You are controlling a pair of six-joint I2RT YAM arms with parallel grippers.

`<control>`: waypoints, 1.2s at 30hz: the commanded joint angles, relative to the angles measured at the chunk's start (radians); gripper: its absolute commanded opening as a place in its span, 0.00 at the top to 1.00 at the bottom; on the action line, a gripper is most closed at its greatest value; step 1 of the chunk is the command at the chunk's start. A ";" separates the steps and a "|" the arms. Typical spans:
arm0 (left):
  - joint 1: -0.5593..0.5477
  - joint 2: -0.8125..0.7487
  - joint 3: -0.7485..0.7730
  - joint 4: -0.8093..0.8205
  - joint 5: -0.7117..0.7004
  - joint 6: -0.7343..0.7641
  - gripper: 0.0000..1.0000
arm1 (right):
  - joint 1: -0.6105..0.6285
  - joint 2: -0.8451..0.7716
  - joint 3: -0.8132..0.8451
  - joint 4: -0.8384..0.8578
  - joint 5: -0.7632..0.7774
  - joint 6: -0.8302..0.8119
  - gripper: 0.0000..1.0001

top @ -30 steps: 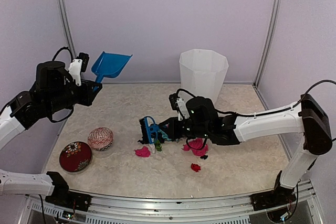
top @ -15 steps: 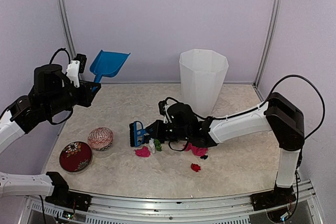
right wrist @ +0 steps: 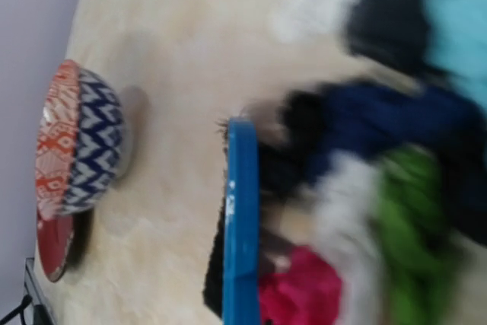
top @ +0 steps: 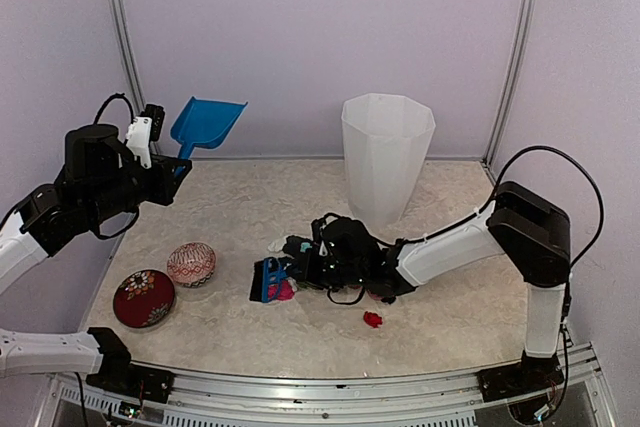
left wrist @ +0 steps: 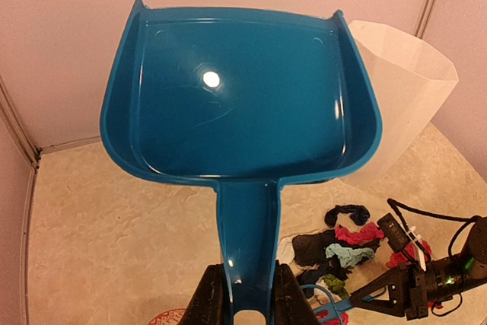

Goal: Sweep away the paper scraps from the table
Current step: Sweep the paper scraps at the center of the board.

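The right gripper [top: 296, 273] lies low over the table [top: 240, 197], its jaws clamped on the handle of a blue brush [top: 266, 280]. The brush's head rests on the table just beyond the fingertips. The paper scraps [top: 284, 290] crowd around this gripper. Pink ones touch the brush right at the fingertips, and black ones and a white one lie just on its far side. A lone red scrap [top: 372, 319] sits apart, on the near side of the forearm. In the blurred right wrist view, green, pink, white, teal and dark scraps fill one side of the brush. A patterned bowl [right wrist: 76, 138] stands well apart on the other side.

The left gripper [left wrist: 247, 306] hangs high over the table's left side, clenched on the handle of a blue dustpan [left wrist: 243, 97] whose pan reaches out beyond the fingers. A white bin [left wrist: 403, 89] stands past the pan's right edge.
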 commanded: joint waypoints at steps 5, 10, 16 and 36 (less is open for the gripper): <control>0.010 0.018 -0.006 0.031 0.002 0.003 1.00 | -0.068 -0.213 -0.213 -0.016 0.108 0.017 1.00; 0.016 0.031 -0.001 0.031 0.005 0.002 1.00 | -0.106 -0.350 -0.324 -0.083 0.179 0.004 1.00; 0.074 0.034 0.001 0.040 0.073 -0.008 1.00 | -0.117 -0.529 -0.356 -0.182 0.250 -0.069 1.00; 0.030 0.083 0.049 -0.036 0.007 -0.061 1.00 | -0.110 -0.420 -0.095 0.054 0.331 -1.295 1.00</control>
